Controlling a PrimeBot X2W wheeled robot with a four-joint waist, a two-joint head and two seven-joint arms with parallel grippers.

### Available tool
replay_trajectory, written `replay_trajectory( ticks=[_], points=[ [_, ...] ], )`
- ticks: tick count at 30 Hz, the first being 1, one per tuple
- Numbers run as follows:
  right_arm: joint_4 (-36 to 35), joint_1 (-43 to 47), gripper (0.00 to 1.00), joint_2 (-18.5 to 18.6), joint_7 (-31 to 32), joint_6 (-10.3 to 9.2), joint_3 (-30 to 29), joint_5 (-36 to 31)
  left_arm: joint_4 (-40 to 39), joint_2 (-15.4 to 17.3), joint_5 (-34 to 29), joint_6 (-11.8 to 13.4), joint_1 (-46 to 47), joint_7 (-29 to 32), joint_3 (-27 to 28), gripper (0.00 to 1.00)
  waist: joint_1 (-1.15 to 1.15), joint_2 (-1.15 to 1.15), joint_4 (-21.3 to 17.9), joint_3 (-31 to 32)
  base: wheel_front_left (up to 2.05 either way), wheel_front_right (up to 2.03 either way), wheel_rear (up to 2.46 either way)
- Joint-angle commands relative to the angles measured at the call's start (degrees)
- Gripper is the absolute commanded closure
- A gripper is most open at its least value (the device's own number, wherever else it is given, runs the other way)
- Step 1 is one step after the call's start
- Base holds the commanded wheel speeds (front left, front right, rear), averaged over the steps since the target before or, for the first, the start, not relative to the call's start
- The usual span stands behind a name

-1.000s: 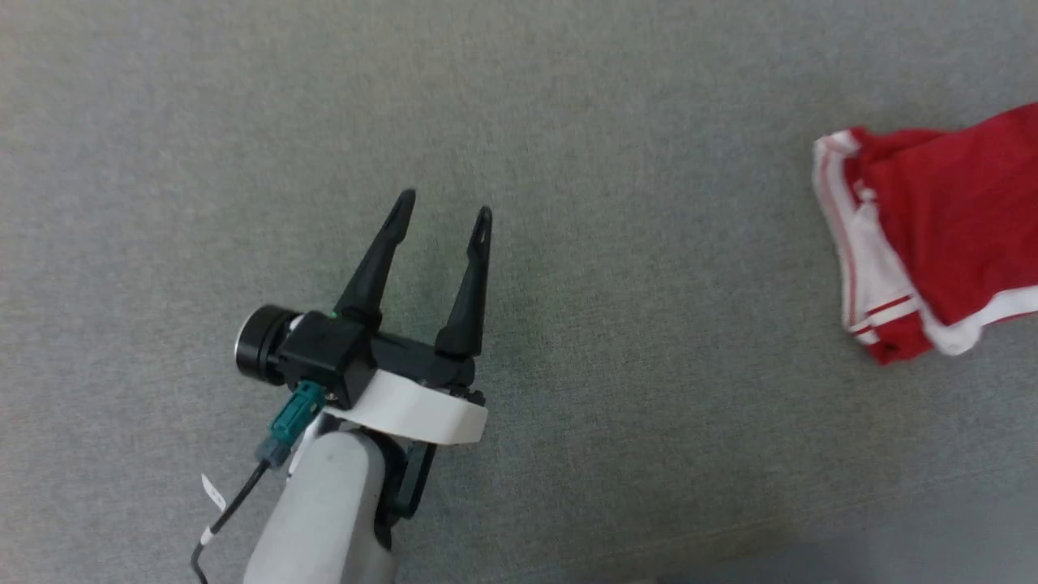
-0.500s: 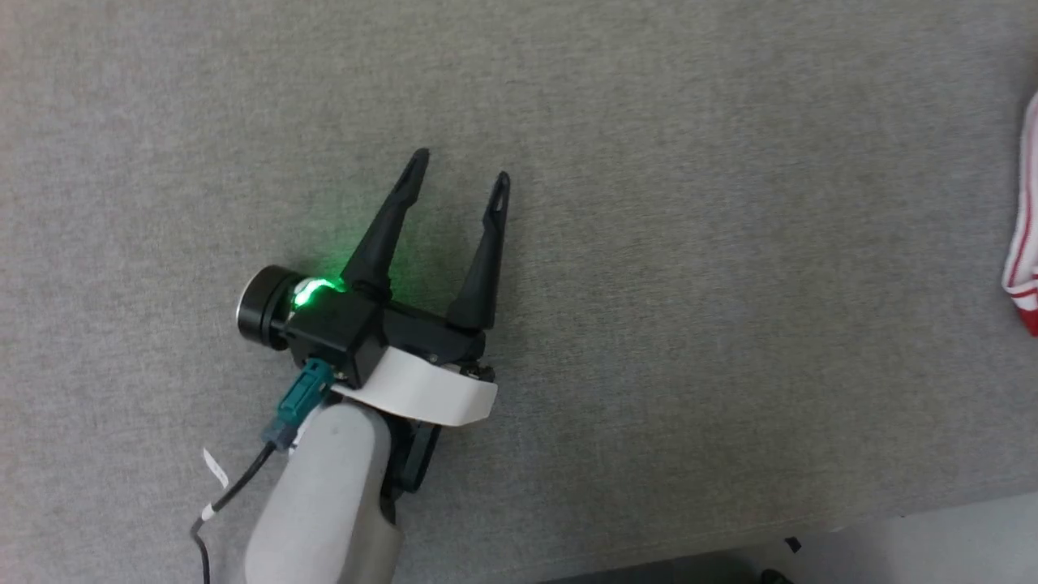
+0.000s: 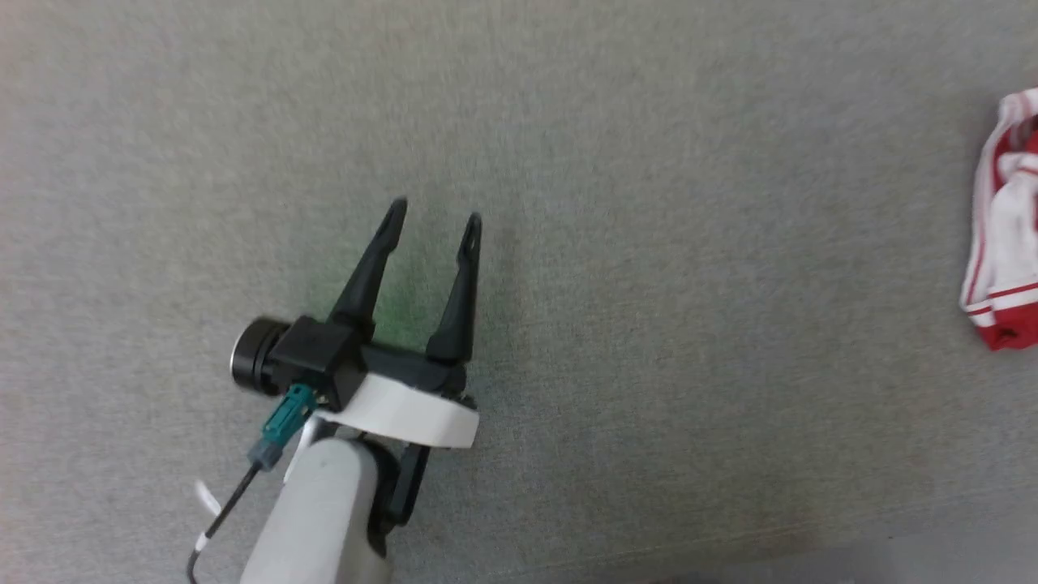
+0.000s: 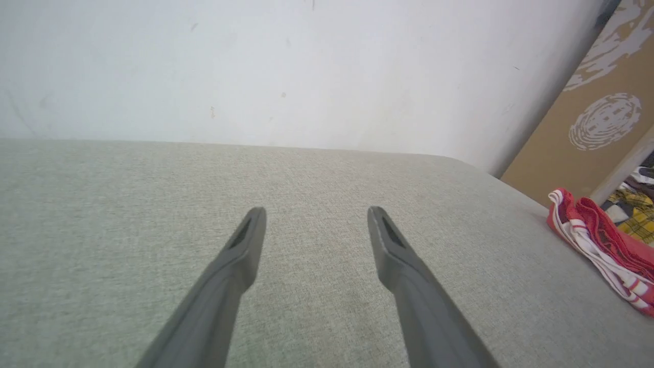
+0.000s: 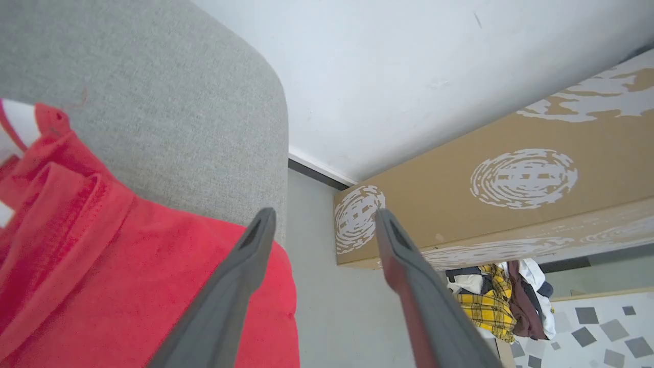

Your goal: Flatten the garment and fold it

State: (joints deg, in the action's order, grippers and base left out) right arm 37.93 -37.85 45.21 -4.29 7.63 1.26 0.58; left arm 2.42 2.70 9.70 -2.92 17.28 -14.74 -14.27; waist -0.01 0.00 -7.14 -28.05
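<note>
Folded red garment with white striped trim (image 3: 1001, 243), lying at right edge of grey woven fabric surface (image 3: 649, 324), near its rounded corner.
Long axis up-down in head view, striped trim toward left gripper (image 3: 435, 211); neck direction unclear. Left gripper well apart, fingers spread, empty. Right gripper (image 5: 324, 212) above red cloth, fingers spread, gripping nothing. Beyond: white wall (image 4: 306, 66), brown printed cardboard box (image 5: 511, 214).

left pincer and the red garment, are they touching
Apart. Head view shows bare grey surface between the open left pincer and the garment.
</note>
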Motion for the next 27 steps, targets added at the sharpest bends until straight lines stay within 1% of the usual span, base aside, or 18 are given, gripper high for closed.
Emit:
replay_trajectory(
  ticks=[1,6,9,12,14,21,27],
  points=[
    [-1.94,-1.23,0.00,-1.01,-0.59,-0.14,0.67,1.69,0.14,0.18,0.49,0.53,-1.55,-0.26,0.78,0.00,0.01,0.00,-0.31,8.20,0.00,0.00,0.00],
    [-8.26,-0.88,0.00,-4.38,-0.45,-0.14,1.78,6.62,0.40,0.18,2.24,1.51,-5.19,-0.26,3.56,0.00,0.01,0.00,0.56,15.00,0.00,0.00,0.00],
    [-12.70,0.18,0.00,-7.24,-0.33,-0.14,0.91,9.64,0.43,0.18,2.27,2.04,-7.11,-0.26,5.43,0.00,0.01,0.00,1.35,18.11,0.00,0.00,0.00],
    [-17.51,2.48,0.00,-10.16,-0.32,-0.14,-0.38,10.80,0.48,0.18,2.07,2.31,-8.89,-0.26,7.08,0.00,0.01,0.00,2.31,20.47,0.00,0.00,0.00],
    [-20.52,4.57,0.00,-12.27,-0.35,-0.14,-1.45,10.25,0.52,0.26,1.51,2.40,-10.14,-0.26,7.94,0.00,0.01,0.00,2.85,21.63,0.00,0.00,0.00],
    [-30.74,13.55,0.00,-23.53,-0.66,-0.14,-6.21,10.23,0.47,0.39,0.08,3.02,-13.92,-0.26,10.33,0.00,0.01,0.00,4.77,24.29,0.00,0.00,0.00],
    [-37.40,23.96,0.00,-31.53,-2.52,-0.14,-6.07,7.83,0.54,0.31,-0.61,3.57,-15.67,-0.26,10.79,0.00,0.01,0.00,6.71,25.53,0.00,0.00,0.00]
  ],
)
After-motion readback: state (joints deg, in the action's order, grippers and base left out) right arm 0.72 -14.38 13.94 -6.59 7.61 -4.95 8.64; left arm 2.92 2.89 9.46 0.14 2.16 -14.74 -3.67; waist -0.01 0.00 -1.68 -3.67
